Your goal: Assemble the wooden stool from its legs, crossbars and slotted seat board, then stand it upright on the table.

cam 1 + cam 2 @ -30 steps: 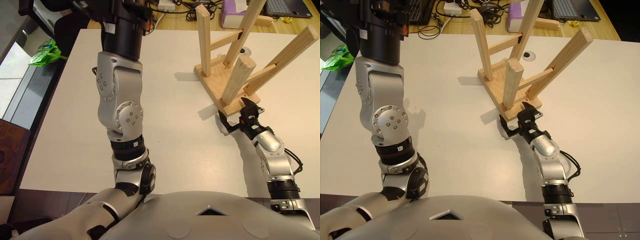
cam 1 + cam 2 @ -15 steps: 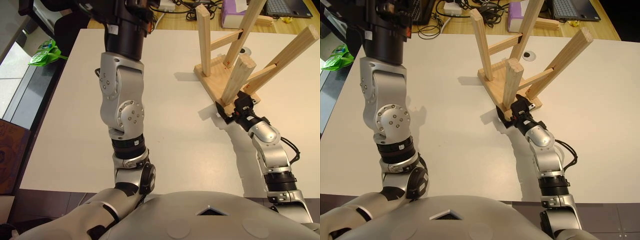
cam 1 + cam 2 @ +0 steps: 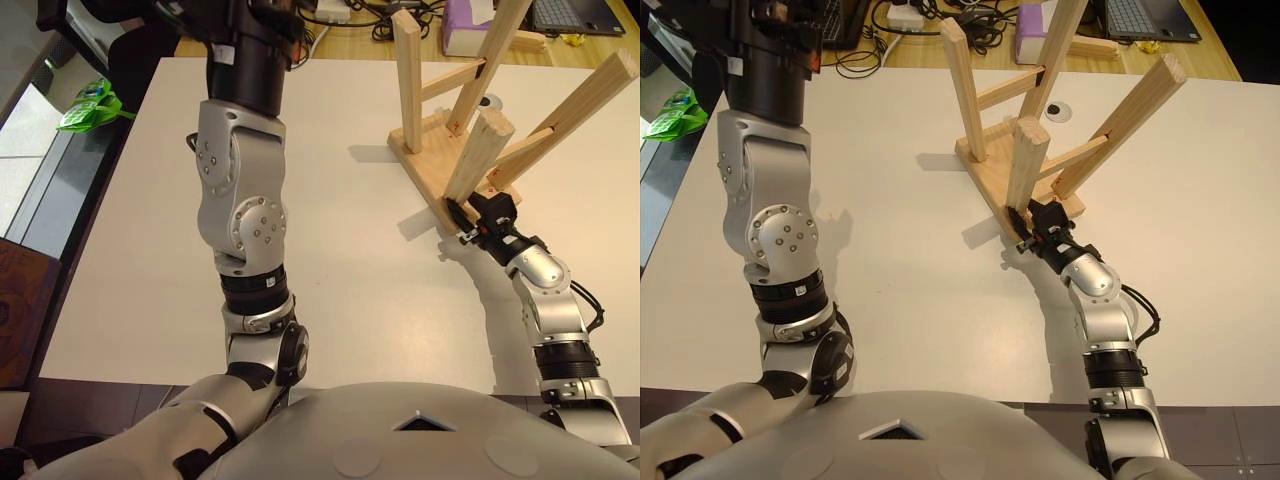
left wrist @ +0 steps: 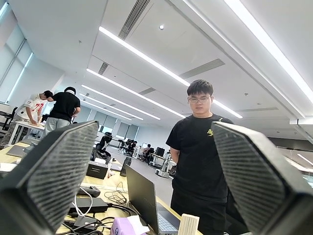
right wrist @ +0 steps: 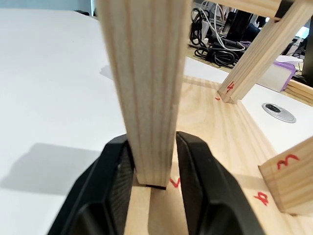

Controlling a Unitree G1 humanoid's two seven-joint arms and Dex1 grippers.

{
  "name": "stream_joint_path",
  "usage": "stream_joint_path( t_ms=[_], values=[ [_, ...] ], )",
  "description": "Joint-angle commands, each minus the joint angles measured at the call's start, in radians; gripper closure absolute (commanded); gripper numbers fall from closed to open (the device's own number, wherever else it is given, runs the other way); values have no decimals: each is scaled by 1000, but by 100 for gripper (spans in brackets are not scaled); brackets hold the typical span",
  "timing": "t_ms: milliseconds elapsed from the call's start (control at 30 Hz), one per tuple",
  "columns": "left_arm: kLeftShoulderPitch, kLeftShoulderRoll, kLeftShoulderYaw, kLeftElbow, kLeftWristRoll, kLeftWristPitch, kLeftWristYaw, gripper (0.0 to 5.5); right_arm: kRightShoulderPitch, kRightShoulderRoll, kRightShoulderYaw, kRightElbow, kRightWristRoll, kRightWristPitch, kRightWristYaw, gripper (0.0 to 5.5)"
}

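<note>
The right fingers [image 5: 115, 181] are clamped on the nearest leg [image 5: 146, 83] right where it meets the seat board [image 5: 220, 122], likely to press it home, while the upturned stool [image 3: 470, 130] rests on the table [image 3: 340, 270] and the left fingers [image 4: 54, 171] stand apart, well away from that board.

This is an open-plan office. The left wrist view looks up at a wide white ceiling crossed by long white strip lights [image 4: 142, 56] and slotted air vents [image 4: 133, 18], with rows of desks [image 4: 146, 159] running far back beneath it. The broad white counter [image 3: 350, 290] has a round grey cable port [image 3: 1059, 112] set into it, and behind it stands a light wooden desk [image 3: 1200, 55] carrying an open dark laptop [image 3: 1145, 18], a white power strip [image 3: 908, 14] and a tangle of black cables [image 3: 990, 25].
</note>
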Motion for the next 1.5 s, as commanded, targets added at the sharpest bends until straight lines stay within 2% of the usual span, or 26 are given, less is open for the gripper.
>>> stream_joint_path(
  t_ms=[33,300,433,567,733,933,1133,1200,1500],
  values=[
    [-26,22,2,22,-8,17,-3,119,-56,-33,-48,102,45,-112,70,447],
    [-39,52,8,59,-20,39,-8,119,-71,-68,-30,230,133,-285,334,448],
    [-49,82,17,76,-30,61,-21,119,-17,-103,-23,180,196,-293,485,448],
    [-101,137,44,109,-41,79,-52,119,111,-142,26,-15,252,-214,583,448],
    [-131,165,58,132,-48,86,-73,119,169,-190,31,-155,291,-135,625,448],
    [-136,173,57,143,-46,85,-85,119,198,-193,89,-109,144,-295,616,448],
    [-144,180,62,149,-48,89,-88,119,230,-198,121,-95,82,-324,552,448],
    [-145,180,63,150,-48,89,-89,119,226,-203,124,-94,77,-319,535,391],
    [-150,186,70,151,-44,80,-89,119,203,-261,75,-139,107,-281,508,224]
  ],
)
